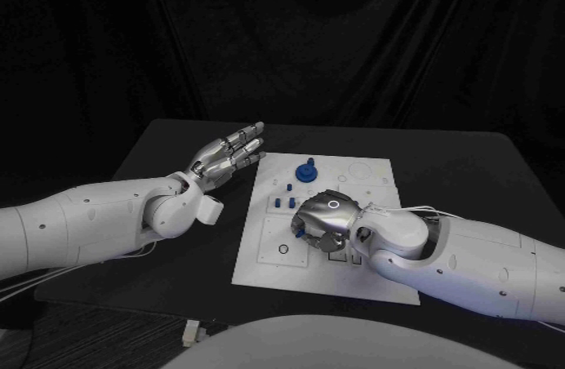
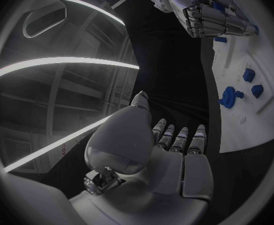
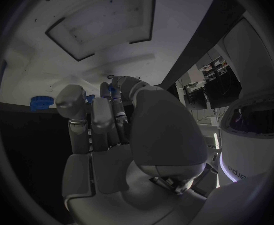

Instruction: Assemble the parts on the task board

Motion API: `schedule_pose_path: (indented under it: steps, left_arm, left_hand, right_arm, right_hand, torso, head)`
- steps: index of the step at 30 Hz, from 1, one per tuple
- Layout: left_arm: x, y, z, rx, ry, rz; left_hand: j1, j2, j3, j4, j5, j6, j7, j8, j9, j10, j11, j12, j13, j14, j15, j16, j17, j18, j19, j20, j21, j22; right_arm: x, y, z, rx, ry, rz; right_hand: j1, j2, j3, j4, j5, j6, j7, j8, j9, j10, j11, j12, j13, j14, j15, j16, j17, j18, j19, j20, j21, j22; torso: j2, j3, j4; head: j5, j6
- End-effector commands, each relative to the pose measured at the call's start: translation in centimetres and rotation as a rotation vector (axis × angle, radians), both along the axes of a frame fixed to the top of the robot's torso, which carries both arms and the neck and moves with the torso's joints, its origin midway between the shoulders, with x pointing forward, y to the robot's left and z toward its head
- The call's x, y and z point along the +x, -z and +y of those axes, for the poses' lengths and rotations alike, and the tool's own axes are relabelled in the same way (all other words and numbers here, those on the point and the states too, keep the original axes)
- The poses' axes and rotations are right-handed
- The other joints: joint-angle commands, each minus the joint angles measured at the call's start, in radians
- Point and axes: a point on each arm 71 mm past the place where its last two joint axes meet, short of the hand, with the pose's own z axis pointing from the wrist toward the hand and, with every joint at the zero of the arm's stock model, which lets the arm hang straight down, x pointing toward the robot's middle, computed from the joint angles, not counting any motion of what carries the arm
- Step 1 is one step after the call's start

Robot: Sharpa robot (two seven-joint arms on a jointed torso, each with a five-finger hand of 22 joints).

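Overhead, the task board (image 1: 261, 259) lies mid-table. The left hand (image 1: 227, 156) hovers off the board's far left corner, fingers straight and spread, holding nothing. The right hand (image 1: 325, 220) is above the board's middle, fingers curled over a small blue part (image 1: 309, 232); whether it grips it I cannot tell. A round blue part (image 1: 306, 172) stands farther back.

From the left wrist, that flat hand (image 2: 174, 150) is beside the board (image 2: 249, 115).

From the right wrist, curled fingers (image 3: 102, 117) hide the grasp.
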Motion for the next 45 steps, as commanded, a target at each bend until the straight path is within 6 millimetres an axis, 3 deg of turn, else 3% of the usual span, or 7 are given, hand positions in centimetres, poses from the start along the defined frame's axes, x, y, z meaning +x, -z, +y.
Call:
schedule_pose_path:
  steps: [1, 9, 18, 35, 45]
  left_arm:
    - [0.0, -0.4, -0.1, -0.044, -0.002, -0.045]
    - [0.0, -0.4, -0.1, -0.043, -0.002, -0.044]
    - [0.0, -0.3, -0.1, -0.044, -0.001, -0.043]
    - [-0.1, -0.3, -0.2, -0.045, 0.002, -0.041]
    - [-0.1, -0.3, -0.3, -0.048, 0.006, -0.04]
  left_hand:
    - [0.008, -0.001, -0.004, 0.001, 0.003, 0.002, 0.005, 0.003, 0.001, 0.001, 0.002, 0.005, 0.001, -0.001, 0.005, 0.004, 0.001, -0.009, 0.006, 0.004, 0.005, 0.001]
    - [0.008, 0.0, -0.005, 0.001, 0.003, 0.001, 0.004, 0.003, 0.001, 0.001, 0.007, 0.007, 0.002, 0.0, 0.005, 0.005, 0.001, -0.009, 0.006, 0.004, 0.005, 0.002]
    - [0.008, 0.002, -0.006, 0.002, 0.002, 0.002, 0.003, 0.004, 0.001, 0.002, 0.01, 0.009, 0.002, 0.0, 0.005, 0.006, 0.002, -0.01, 0.006, 0.004, 0.005, 0.002]
    - [0.009, 0.003, -0.006, 0.002, 0.003, 0.002, 0.003, 0.004, 0.001, 0.002, 0.015, 0.012, 0.003, 0.001, 0.006, 0.007, 0.002, -0.011, 0.006, 0.004, 0.006, 0.002]
    - [0.01, 0.004, -0.005, 0.002, 0.004, 0.002, 0.003, 0.004, 0.001, 0.002, 0.017, 0.012, 0.003, 0.001, 0.006, 0.008, 0.002, -0.011, 0.006, 0.004, 0.005, 0.002]
  right_arm:
    - [0.0, 0.1, 0.0, -0.007, 0.002, -0.003]
    - [0.0, 0.3, 0.1, -0.022, 0.004, 0.003]
    - [0.1, 0.2, 0.1, -0.016, 0.004, -0.001]
    - [0.1, -0.5, 0.2, -0.065, -0.011, -0.04]
    - [0.2, -1.2, 1.1, -0.164, -0.034, -0.079]
  right_hand:
    - [-0.012, 0.004, 0.005, -0.001, 0.018, 0.003, 0.002, -0.007, -0.003, 0.003, 0.004, 0.005, 0.001, -0.001, 0.006, 0.0, -0.003, 0.013, -0.002, 0.006, -0.002, 0.111]
    - [-0.027, 0.011, 0.012, -0.001, 0.047, 0.004, 0.002, -0.017, -0.011, 0.001, 0.004, 0.007, 0.003, -0.006, 0.005, -0.003, -0.008, 0.016, -0.009, 0.006, -0.012, 0.109]
    - [-0.045, 0.024, 0.02, -0.004, 0.091, 0.03, -0.01, -0.015, -0.014, -0.006, -0.002, 0.015, 0.01, -0.008, -0.001, 0.0, -0.007, 0.017, -0.013, 0.002, -0.011, 0.108]
    - [-0.035, 0.015, 0.017, -0.033, 0.06, 0.039, -0.013, -0.02, -0.019, -0.01, -0.004, 0.027, 0.019, -0.021, -0.007, -0.015, -0.026, 0.022, -0.026, -0.003, -0.031, 0.103]
    - [-0.038, 0.013, 0.011, -0.047, 0.018, 0.038, -0.016, -0.031, -0.027, -0.02, -0.007, 0.033, 0.025, -0.042, -0.014, -0.041, -0.058, 0.027, -0.048, -0.01, -0.064, 0.095]
  torso:
    - [-0.001, -0.0001, -0.0004]
    - [0.0, -0.0002, 0.0003]
    - [0.0, -0.0001, 0.0005]
    - [-0.001, -0.0004, -0.0003]
    - [0.0, -0.0008, 0.0006]
  head:
    - [0.002, 0.0]
    - [0.003, 0.0]
    - [0.004, 0.0]
    - [0.008, 0.0]
    - [0.015, 0.0]
